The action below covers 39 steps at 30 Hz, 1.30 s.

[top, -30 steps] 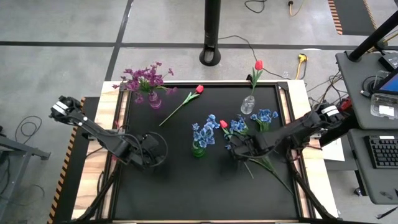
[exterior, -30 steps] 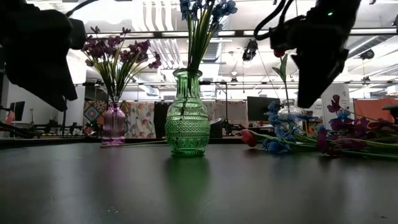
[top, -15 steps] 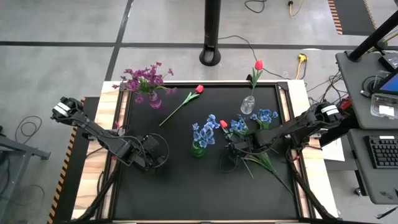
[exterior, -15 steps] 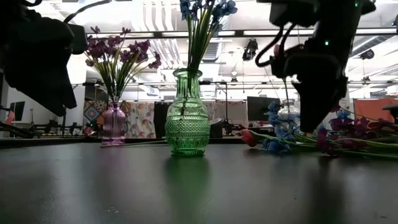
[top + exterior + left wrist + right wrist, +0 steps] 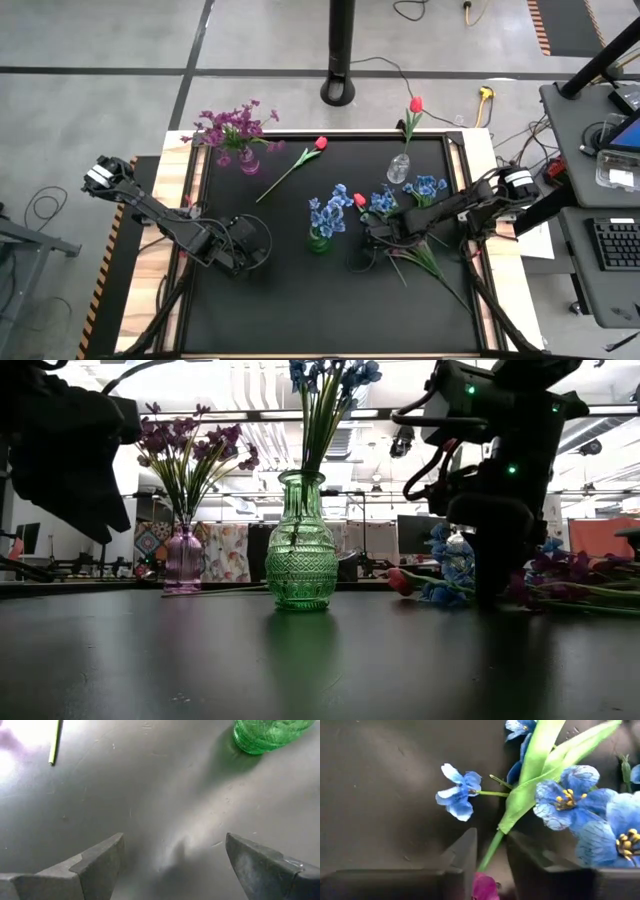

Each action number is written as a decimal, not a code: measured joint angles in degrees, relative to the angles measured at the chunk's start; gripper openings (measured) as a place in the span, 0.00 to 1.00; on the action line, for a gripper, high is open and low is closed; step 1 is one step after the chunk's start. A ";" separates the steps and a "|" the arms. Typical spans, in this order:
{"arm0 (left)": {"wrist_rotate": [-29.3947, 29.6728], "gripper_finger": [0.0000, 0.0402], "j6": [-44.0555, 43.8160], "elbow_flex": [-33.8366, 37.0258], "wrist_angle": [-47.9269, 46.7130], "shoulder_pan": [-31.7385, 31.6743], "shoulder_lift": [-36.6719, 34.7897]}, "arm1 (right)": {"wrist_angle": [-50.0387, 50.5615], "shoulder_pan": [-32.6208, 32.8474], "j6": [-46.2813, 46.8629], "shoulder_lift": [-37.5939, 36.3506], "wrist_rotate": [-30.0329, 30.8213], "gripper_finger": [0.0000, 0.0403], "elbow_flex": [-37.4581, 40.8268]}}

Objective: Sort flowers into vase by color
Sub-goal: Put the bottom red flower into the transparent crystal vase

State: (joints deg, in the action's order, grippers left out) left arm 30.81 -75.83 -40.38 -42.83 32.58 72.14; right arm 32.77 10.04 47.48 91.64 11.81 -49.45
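Blue flowers stand in the green vase [image 5: 318,240], purple ones in the purple vase [image 5: 248,160], and a red tulip in the clear vase [image 5: 398,168]. Another red tulip [image 5: 300,158] lies flat on the mat. A pile of loose blue, purple and red flowers [image 5: 405,205] lies at the right. My right gripper [image 5: 491,842] points down into that pile. It is open by a narrow gap, with a fingertip on either side of a red tulip's green stem [image 5: 491,851]. My left gripper [image 5: 172,847] hangs open over bare mat, left of the green vase.
The black mat [image 5: 300,310] is bare along its near half. The green vase [image 5: 300,550] stands just left of my right gripper [image 5: 490,592]. A magenta blossom [image 5: 485,887] lies under the right fingers. A loose stem end [image 5: 54,745] lies beyond my left gripper.
My right gripper has come down onto the flower pile and shifted a little toward the table's left, toward the green vase. The flowers and vases lie as before.
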 joint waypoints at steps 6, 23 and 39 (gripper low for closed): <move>0.24 0.82 0.02 0.00 -0.04 0.00 0.00 | -0.51 -0.09 -0.86 -0.94 0.16 0.04 0.18; 0.31 0.82 -0.21 0.00 0.00 0.00 0.00 | -0.55 1.20 -2.10 -14.65 0.37 0.03 0.28; 1.47 0.82 -0.80 0.00 0.22 0.00 0.00 | -11.95 11.34 -6.51 -30.56 27.73 0.03 2.46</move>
State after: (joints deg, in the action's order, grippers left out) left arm 32.28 -76.63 -40.38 -42.62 32.58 72.14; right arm 20.82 21.38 40.98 61.08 39.54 -46.99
